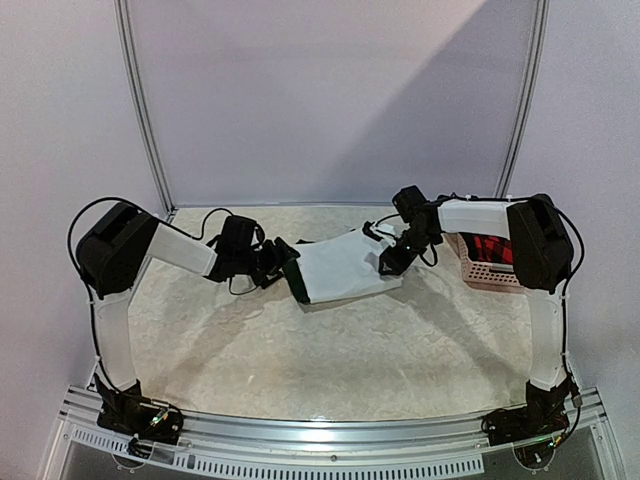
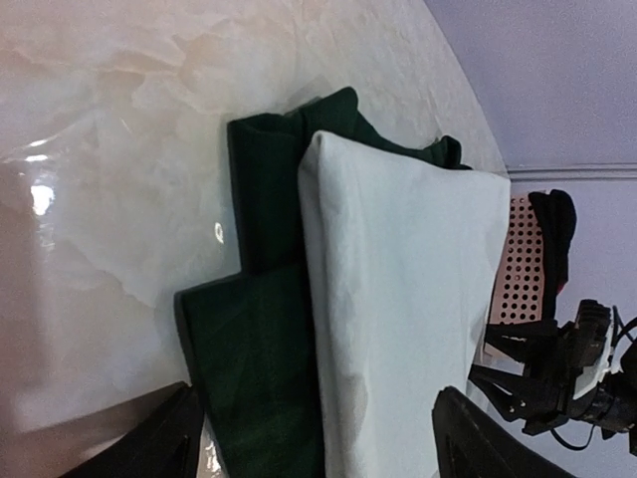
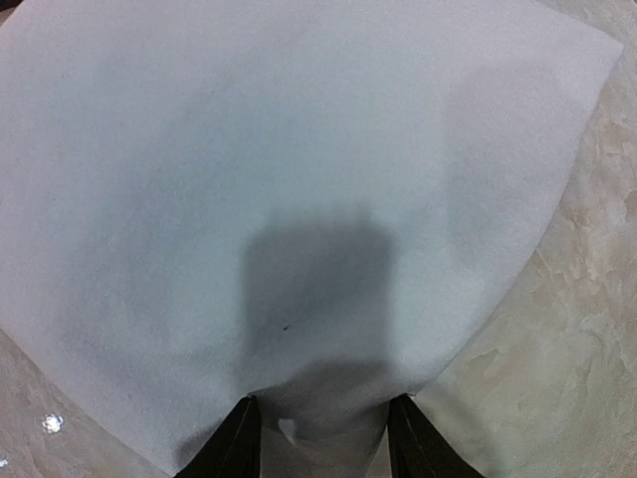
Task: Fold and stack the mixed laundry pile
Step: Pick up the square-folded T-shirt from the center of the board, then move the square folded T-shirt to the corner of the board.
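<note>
Left end effector [image 2: 314, 423] is wide open with nothing between the fingers [image 2: 159, 438]. It sits at the left edge of the stack. Right end effector [image 3: 320, 438] is partly closed, astride a corner of the white cloth [image 1: 345, 266]. Cloth fills the gap, but I cannot tell if it is actually pinched.

White cloth: folded flat, roughly rectangular, smooth matte weave, mid-tabletop toward the back. It lies on a dark green garment [image 2: 254, 339], also folded, which sticks out along the left side with a stepped edge. Tabletop [image 1: 300, 350] is glossy, marble-patterned beige.

In the way: pink perforated plastic basket [image 1: 488, 268] just right of the cloth, close behind the right wrist. The red-and-black checked flannel [image 1: 493, 248] is bunched inside it. The arms flank the stack from both sides.
</note>
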